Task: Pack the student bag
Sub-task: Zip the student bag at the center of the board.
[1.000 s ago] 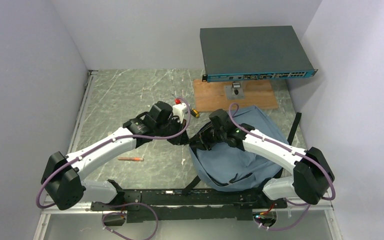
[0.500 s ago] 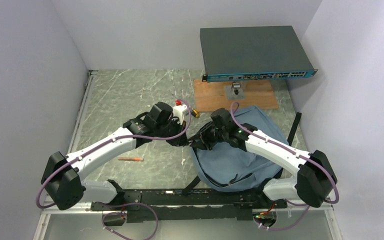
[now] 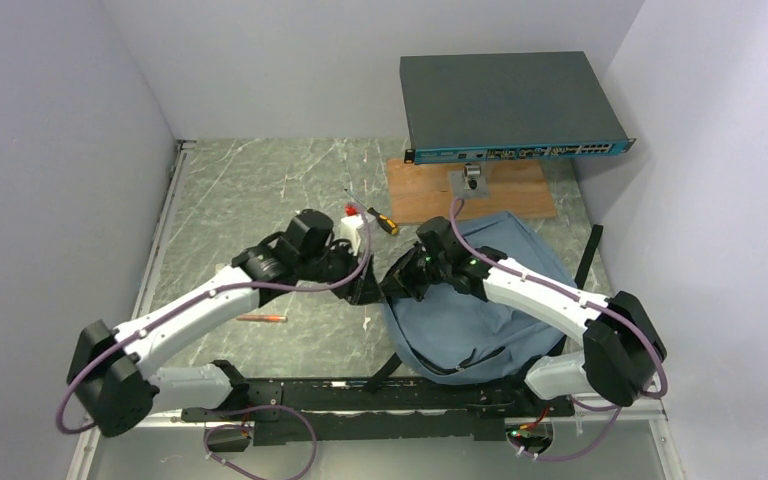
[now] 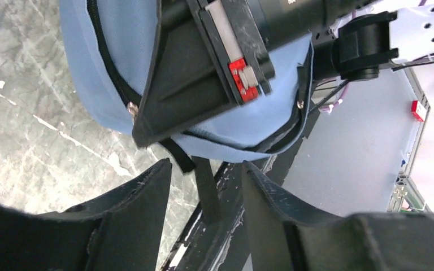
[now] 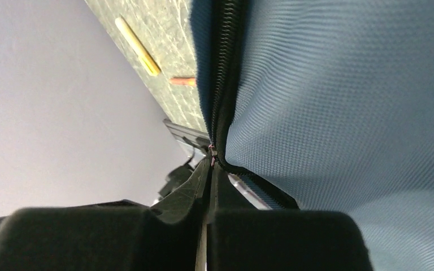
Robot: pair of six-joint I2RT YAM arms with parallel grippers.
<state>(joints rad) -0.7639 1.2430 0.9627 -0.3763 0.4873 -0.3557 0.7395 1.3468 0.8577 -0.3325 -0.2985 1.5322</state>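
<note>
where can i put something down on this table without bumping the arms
Bare table lies far left, between the left wall, the wooden board and the left arm. A smaller patch sits near, between the orange pen and the student bag. Crowded: the middle, around the grippers, the screwdriver and the bag's left edge.

Student bag point(image 3: 480, 300): one
Grippers: two — left gripper point(image 4: 206, 169) and right gripper point(image 5: 208, 180)
Grey equipment box point(image 3: 505, 100): one
Wooden board point(image 3: 525, 195): one
Screwdriver point(image 3: 387, 223): one
Orange pencil point(image 3: 261, 318): one
</note>
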